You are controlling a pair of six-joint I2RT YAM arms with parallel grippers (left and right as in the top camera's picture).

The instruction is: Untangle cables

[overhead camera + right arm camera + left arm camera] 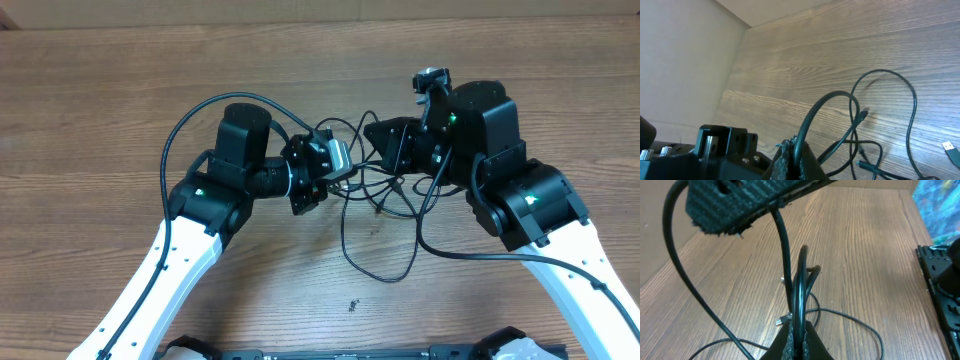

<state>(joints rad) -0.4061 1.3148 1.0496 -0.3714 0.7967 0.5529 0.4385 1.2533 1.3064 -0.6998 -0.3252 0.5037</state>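
The left gripper (799, 344) clamps an upright loop of the cables (799, 295); the right gripper (791, 159) pinches another strand. Their knot lies between both grippers, equally near, slack trailing toward the bases.

Wood-grain tabletop (110, 110) under even light, plain beige wall (685, 65) along its edge

2 grippers (799, 339) (791, 152), cables (801, 290) uncountable

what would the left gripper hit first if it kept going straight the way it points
Past the cable the left gripper holds, most likely the right gripper, facing it just ahead; their relative height is unclear.
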